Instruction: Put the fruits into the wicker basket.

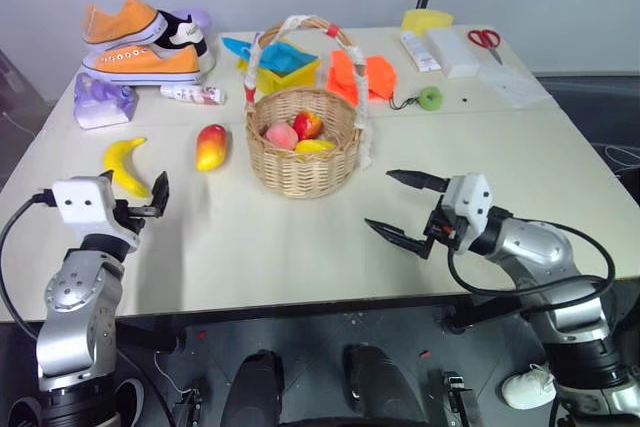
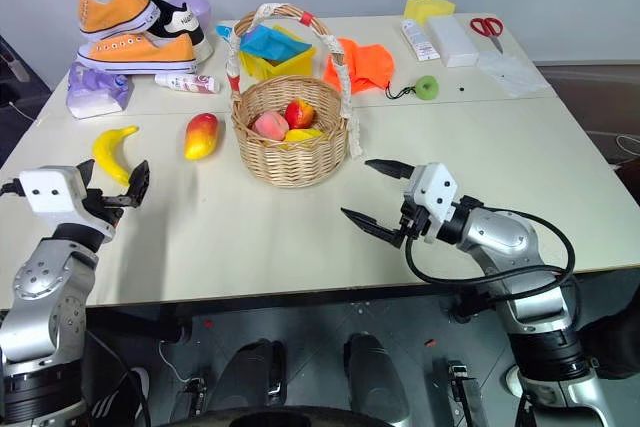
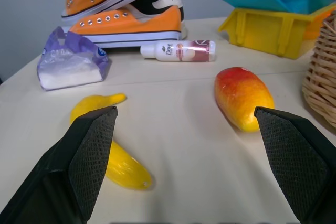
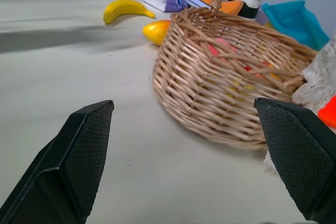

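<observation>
A curved yellow banana (image 1: 125,164) and a red-and-yellow mango (image 1: 211,145) lie on the table, left of the wicker basket (image 1: 303,152). The basket stands upright and holds a few small fruits. My left gripper (image 1: 135,197) hovers open just in front of the banana, and the left wrist view has the banana (image 3: 113,150) and mango (image 3: 242,98) ahead of its fingers. My right gripper (image 1: 379,199) is open and empty, right of the basket and pointing toward it. The right wrist view faces the basket wall (image 4: 210,93).
Behind the fruits are orange sneakers (image 1: 140,47), a purple bag (image 1: 102,102) and a small lotion bottle (image 1: 192,94). A yellow box with blue paper (image 1: 285,65), orange cloth (image 1: 362,75), a green ball (image 1: 430,97) and scissors (image 1: 485,39) lie at the back.
</observation>
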{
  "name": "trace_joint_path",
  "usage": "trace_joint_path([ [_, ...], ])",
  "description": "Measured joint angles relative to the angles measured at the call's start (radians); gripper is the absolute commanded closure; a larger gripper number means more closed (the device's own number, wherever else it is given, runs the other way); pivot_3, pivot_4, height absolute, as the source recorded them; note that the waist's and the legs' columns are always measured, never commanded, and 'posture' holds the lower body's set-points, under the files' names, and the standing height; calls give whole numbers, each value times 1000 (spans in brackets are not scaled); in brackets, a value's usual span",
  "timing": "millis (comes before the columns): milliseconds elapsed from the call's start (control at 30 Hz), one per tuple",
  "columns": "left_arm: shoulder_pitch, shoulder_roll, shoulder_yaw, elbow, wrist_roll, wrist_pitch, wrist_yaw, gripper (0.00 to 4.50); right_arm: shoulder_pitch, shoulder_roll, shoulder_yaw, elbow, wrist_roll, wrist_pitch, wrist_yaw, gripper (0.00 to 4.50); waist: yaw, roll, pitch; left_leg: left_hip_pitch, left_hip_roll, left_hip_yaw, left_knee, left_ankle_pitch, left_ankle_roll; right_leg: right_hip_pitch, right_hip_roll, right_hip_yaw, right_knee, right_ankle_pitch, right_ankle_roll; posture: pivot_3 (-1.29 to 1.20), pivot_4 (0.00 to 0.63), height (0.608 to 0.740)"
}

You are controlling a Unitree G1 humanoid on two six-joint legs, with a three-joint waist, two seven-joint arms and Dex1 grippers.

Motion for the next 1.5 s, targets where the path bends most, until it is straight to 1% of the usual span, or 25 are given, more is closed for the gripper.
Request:
trace_joint_path([
  [167,-57,27,12,5,18,52,46,0,-46,11,35,10,-20,-23,11,41,1,0,0,0,0,0,0,0,0,0,0,0,0,0,0,0,150,740],
  [400,-57,17,-1,9,42,67,57,0,-55,21,59,21,-39,-33,28,41,1,0,0,0,0,0,0,0,0,0,0,0,0,0,0,0,150,740],
  [467,-86,19,-1,24,49,87,76,0,-79,27,68,21,-42,-33,28,41,1,0,0,0,0,0,0,0,0,0,0,0,0,0,0,0,150,740],
  [567,-171,32,11,55,55,149,123,0,-109,38,70,24,-47,-34,24,41,4,0,0,0,0,0,0,0,0,0,0,0,0,2,3,0,150,740],
  [733,-274,43,42,125,26,264,153,0,-116,58,83,40,-60,-36,22,41,4,0,0,0,0,0,0,0,0,0,0,-1,0,2,3,0,150,740],
  [833,-314,76,42,199,30,317,160,0,-119,65,91,51,-70,-45,21,41,1,-1,0,0,0,-1,0,0,0,0,0,-1,0,2,4,0,150,740],
  [900,-343,123,38,252,39,355,150,0,-119,65,91,58,-78,-53,20,41,0,-1,0,0,0,-1,0,0,0,0,1,-1,1,2,3,0,150,740],
  [967,-406,181,35,330,40,424,129,0,-119,66,92,60,-87,-56,20,41,0,-1,0,0,0,-2,0,0,0,0,1,-2,1,2,4,0,150,740],
  [1100,-482,246,18,441,54,467,103,0,-120,67,95,59,-89,-58,21,41,3,-1,0,-1,0,-1,0,0,0,0,0,-2,1,2,4,0,150,740],
  [1267,-543,246,13,571,49,485,77,0,-109,63,102,53,-84,-48,43,41,4,-1,0,-1,0,-1,0,0,0,0,0,-2,1,2,4,0,150,740],
  [1367,-602,213,5,675,49,456,70,0,-108,65,104,53,-86,-46,42,41,10,-1,0,-1,-1,-1,1,0,0,0,0,-2,1,2,4,0,150,740],
  [1500,-649,185,5,758,45,440,77,0,-108,64,109,52,-87,-46,42,41,12,-1,0,-1,-1,-1,1,0,0,0,0,-2,1,2,4,0,150,740],
])
